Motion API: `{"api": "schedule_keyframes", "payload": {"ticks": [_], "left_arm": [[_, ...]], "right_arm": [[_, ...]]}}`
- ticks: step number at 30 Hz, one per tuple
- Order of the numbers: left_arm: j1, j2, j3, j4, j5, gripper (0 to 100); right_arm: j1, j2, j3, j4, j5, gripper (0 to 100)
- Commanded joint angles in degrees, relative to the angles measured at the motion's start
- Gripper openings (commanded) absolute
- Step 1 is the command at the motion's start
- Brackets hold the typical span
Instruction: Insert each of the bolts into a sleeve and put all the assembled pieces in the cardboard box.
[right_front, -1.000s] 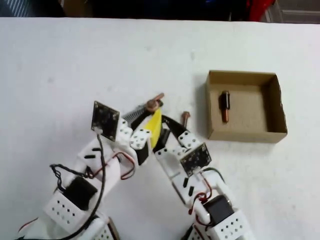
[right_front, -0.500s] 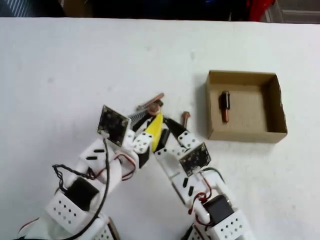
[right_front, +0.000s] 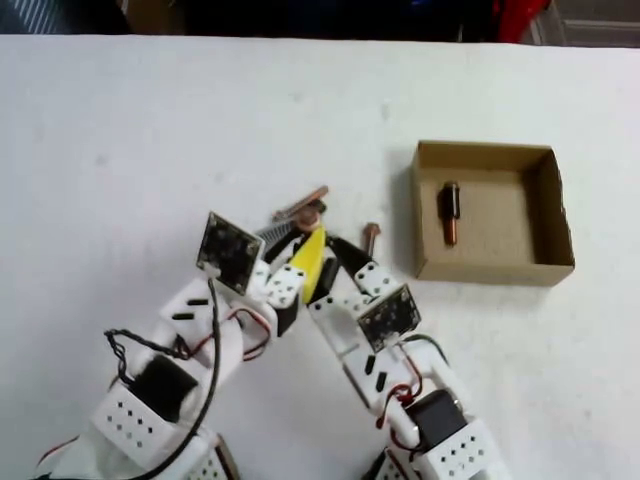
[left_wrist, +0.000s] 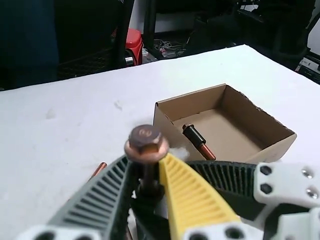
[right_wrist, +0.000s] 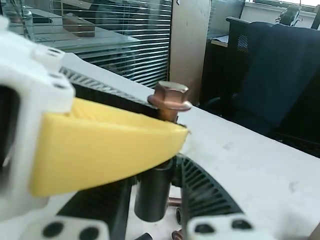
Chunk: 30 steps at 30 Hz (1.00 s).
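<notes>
My left gripper (left_wrist: 145, 165), with one grey and one yellow finger, is shut on a copper hex-head bolt (left_wrist: 144, 143). The bolt's shank runs down into a black sleeve (right_wrist: 154, 194), and my right gripper (right_wrist: 156, 201) is shut on that sleeve with its black fingers. In the high view both grippers meet mid-table, left gripper (right_front: 298, 230) and right gripper (right_front: 320, 248), with the bolt (right_front: 301, 208) tilted above them. The open cardboard box (right_front: 545, 205) stands to their right, with one assembled piece (right_front: 450, 212) lying inside. A loose bolt (right_front: 370, 236) lies between the grippers and the box.
Another loose copper bolt (left_wrist: 98, 171) lies on the white table (right_front: 150, 130) beside the left gripper. The table stretches wide to the left and the back. The box's near wall (right_front: 480, 270) is close to the right arm.
The left arm has shifted right and turned its wrist, tilting the bolt over the sleeve. The right arm has kept still.
</notes>
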Motion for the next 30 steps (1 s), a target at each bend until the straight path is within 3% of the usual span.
{"api": "schedule_keyframes", "payload": {"ticks": [1, 5, 13, 24, 30], "left_arm": [[-3.7, -0.6, -0.5, -2.0, -0.9, 2], [-3.7, -0.6, -0.5, -2.0, -0.9, 4], [-3.7, -0.6, -0.4, -1.7, -0.4, 25], [-3.9, -0.6, -0.9, -3.1, -0.4, 26], [-9.0, -0.6, -0.9, -9.0, -0.8, 26]], "right_arm": [[0.1, -0.9, 0.5, -1.2, 0.5, 1.6], [0.1, -0.9, 0.5, -1.2, 0.5, 1.6], [0.1, -0.8, 0.5, -1.2, 0.5, 1.6], [0.1, -0.8, 0.5, -1.2, 0.5, 1.6], [0.1, -0.7, 0.5, -1.2, 0.5, 1.6]]}}
